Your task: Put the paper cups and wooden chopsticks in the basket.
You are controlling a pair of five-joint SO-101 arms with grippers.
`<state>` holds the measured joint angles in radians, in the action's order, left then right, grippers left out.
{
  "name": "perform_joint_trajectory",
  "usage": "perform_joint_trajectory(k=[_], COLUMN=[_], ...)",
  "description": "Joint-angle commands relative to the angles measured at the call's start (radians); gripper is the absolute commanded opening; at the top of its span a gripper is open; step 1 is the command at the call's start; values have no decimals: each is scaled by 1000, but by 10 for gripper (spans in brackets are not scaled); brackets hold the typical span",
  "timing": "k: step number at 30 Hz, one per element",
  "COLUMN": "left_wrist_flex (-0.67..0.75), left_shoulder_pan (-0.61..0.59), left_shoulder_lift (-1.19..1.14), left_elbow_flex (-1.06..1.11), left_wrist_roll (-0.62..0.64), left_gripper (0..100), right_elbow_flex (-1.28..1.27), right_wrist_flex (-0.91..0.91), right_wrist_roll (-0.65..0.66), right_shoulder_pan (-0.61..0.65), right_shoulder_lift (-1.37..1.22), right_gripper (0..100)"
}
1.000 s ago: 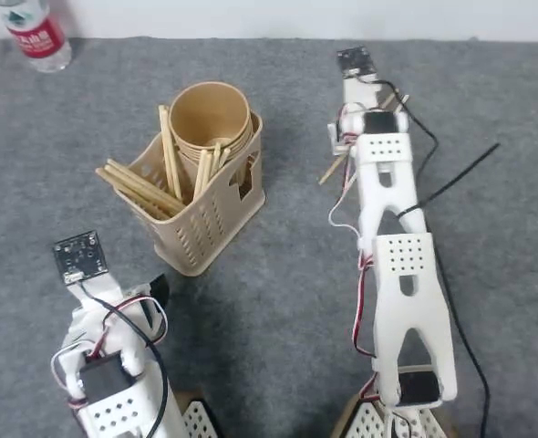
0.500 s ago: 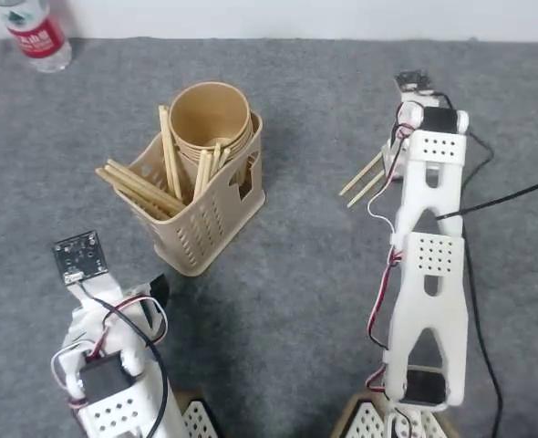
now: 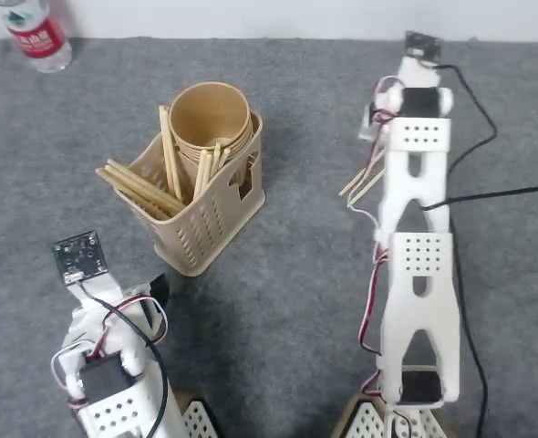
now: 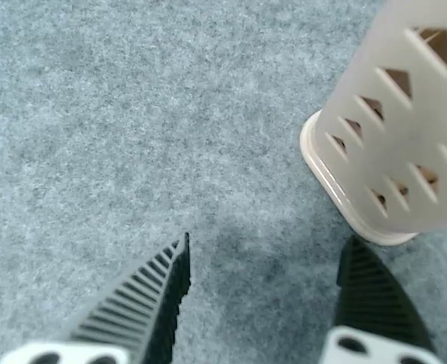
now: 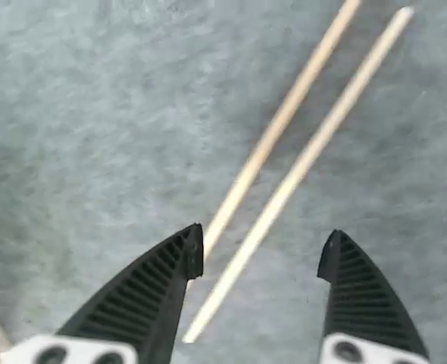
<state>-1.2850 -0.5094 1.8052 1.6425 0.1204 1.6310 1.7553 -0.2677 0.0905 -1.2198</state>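
A beige slotted basket point(image 3: 201, 210) stands left of centre and holds stacked paper cups point(image 3: 210, 117) and several wooden chopsticks point(image 3: 146, 187). Two more chopsticks point(image 3: 358, 182) lie side by side on the grey carpet beside the right arm. In the right wrist view these two chopsticks point(image 5: 299, 163) run diagonally, and my right gripper point(image 5: 261, 254) hangs open just above their near ends. My left gripper point(image 4: 265, 269) is open low over the carpet, a short way from the basket's base point(image 4: 390, 144); in the high view its arm point(image 3: 105, 356) sits at the front left.
A plastic bottle with a red label point(image 3: 34, 32) stands at the far left corner. Black cables point(image 3: 488, 196) trail to the right of the right arm. Grey carpet point(image 3: 296, 274) lies between the basket and the right arm.
The right arm swung right, away from the basket, then back slightly left and farther out. The two chopsticks, partly hidden under it a second ago, are still partly covered. The left arm stayed still.
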Motion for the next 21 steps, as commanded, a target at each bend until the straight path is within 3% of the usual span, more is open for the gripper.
perform_joint_trajectory(k=[1,11,17,21], left_wrist_flex=[2,2,2,2], left_shoulder_pan=[5,3,3,3], left_shoulder_lift=[15,15,15,15], left_elbow_flex=[-5,-5,-5,-5], left_wrist_roll=[9,9,9,9], left_gripper=[298,298,298,298], right_elbow_flex=[43,43,43,43], right_wrist_flex=[33,-22,-90,-131], right_wrist_roll=[-78,-318,-221,-121], right_shoulder_pan=[53,18,12,7], right_shoulder_lift=[-18,-165,-213,-225], right_gripper=[264,265,247,87])
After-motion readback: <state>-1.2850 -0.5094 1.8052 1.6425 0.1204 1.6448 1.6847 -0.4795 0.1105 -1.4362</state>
